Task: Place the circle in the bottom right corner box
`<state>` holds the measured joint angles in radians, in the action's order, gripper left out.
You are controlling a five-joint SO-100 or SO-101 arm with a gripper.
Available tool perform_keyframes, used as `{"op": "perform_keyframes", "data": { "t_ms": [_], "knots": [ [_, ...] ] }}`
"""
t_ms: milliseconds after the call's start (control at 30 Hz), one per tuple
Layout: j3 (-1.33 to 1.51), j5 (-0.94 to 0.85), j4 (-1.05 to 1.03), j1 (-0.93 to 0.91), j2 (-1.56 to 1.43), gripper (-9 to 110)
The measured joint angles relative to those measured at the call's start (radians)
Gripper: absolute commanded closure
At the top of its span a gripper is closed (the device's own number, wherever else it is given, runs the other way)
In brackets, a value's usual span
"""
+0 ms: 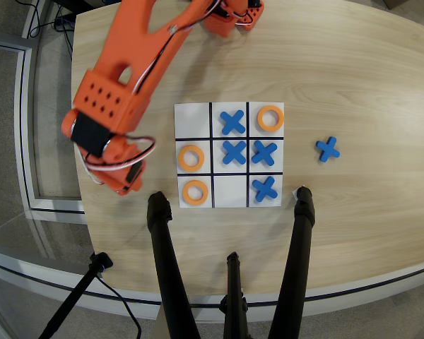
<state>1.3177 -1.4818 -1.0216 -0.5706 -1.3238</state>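
The white 3x3 board (193, 119) lies mid-table in the overhead view. Three orange rings lie on it: in the top right cell (271, 118), the middle left cell (191, 158) and the bottom left cell (195, 191). As this view shows it, the bottom right corner cell (275, 201) holds a blue cross (265, 188); the top left corner cell is bare. My orange gripper (129, 185) hangs over the table left of the board, beside the bottom left ring. The arm hides its fingertips, so I cannot tell if it holds anything.
Blue crosses fill the top middle (232, 122), centre (234, 152) and middle right (264, 152) cells. A spare blue cross (327, 148) lies right of the board. Black tripod legs (165, 268) (297, 261) stand at the near edge. The table's left edge (81, 191) is close to the gripper.
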Motion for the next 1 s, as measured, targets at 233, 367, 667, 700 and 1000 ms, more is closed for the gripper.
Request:
{"op": "perform_keyframes", "data": {
  "t_ms": [233,367,667,700,1000],
  "knots": [
    [-0.084,-0.012,0.067,-0.044,0.204,86],
    [-0.084,-0.012,0.074,-0.041,0.239,86],
    [-0.112,-0.012,0.092,-0.002,0.301,86],
    [-0.124,-0.012,0.092,-0.002,0.314,86],
    [-0.204,-0.043,0.092,-0.003,0.38,86]
  ]
}}
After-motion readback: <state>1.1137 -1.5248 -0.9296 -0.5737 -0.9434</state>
